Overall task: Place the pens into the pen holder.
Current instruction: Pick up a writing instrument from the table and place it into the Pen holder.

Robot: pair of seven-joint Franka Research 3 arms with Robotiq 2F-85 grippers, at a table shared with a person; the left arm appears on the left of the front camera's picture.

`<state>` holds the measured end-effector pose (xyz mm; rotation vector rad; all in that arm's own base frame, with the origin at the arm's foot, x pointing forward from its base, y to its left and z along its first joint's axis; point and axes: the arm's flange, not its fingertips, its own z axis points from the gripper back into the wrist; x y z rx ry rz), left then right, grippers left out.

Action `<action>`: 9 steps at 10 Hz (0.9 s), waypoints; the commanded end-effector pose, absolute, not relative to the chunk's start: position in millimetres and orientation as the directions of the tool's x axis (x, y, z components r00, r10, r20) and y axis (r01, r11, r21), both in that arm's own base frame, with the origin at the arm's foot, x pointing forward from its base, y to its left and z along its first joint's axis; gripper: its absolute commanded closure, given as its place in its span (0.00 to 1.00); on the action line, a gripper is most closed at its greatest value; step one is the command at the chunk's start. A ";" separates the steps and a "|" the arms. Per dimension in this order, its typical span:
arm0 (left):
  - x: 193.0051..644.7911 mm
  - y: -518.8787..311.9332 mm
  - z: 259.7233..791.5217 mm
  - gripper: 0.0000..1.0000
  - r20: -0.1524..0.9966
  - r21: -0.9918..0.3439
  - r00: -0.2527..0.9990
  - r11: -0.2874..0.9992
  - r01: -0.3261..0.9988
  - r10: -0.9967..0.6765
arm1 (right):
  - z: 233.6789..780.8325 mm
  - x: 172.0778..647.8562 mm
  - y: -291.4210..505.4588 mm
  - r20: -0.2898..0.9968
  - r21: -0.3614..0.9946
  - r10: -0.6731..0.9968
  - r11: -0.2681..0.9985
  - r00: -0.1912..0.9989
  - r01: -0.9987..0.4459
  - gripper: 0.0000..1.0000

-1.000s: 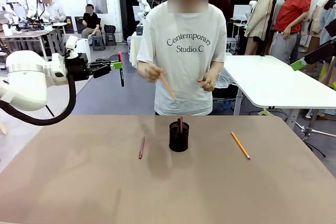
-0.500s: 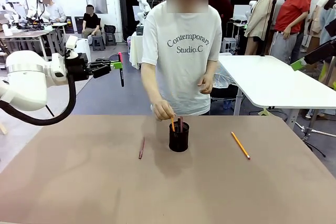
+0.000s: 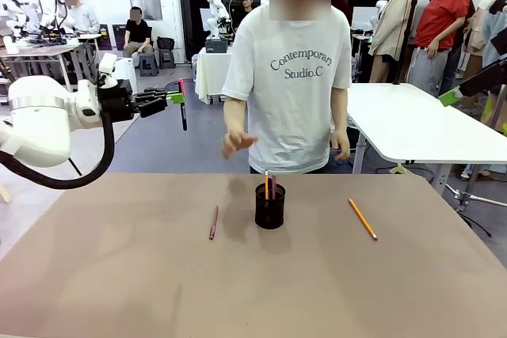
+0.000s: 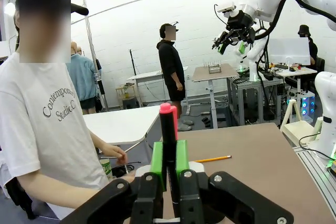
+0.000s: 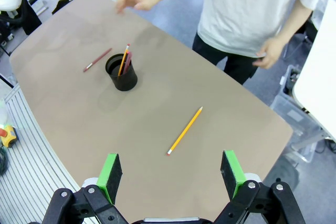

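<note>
The black mesh pen holder [image 3: 270,207] [image 5: 122,74] stands mid-table with an orange pencil [image 3: 266,186] and a dark-red pen upright in it. A slim dark-red pen [image 3: 213,223] [image 5: 97,60] lies to its left and a yellow pencil [image 3: 363,219] [image 5: 185,130] to its right. My left gripper [image 3: 176,98] [image 4: 168,163] hovers high beyond the table's far left corner, shut on a red-and-black pen with a pink end [image 3: 183,108] [image 4: 168,129]. My right gripper [image 5: 170,174] is open and empty, high above the table's right side.
A person stands at the far edge, one hand [image 3: 236,142] [image 5: 131,1] raised above the table behind the holder. A white table [image 3: 412,124] stands behind on the right. The brown tabletop [image 3: 253,290] is bare near me.
The person dropped an orange pencil into the holder, then lifted the hand away and stepped slightly right. Neither arm has moved.
</note>
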<state>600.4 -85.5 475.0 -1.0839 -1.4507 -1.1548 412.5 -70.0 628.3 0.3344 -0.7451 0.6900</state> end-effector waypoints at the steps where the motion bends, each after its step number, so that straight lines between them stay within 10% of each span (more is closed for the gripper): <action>1: 597.8 -84.9 478.4 1.00 0.985 0.145 -0.159 0.166 0.975 0.070 | 629.7 412.4 -69.6 0.726 0.046 0.448 0.725 0.522 -0.687 0.00; 9: 599.0 -109.5 466.2 1.00 0.990 0.097 -0.119 0.246 0.964 0.077 | 629.7 412.4 -69.6 0.726 0.046 0.448 0.725 0.522 -0.687 0.00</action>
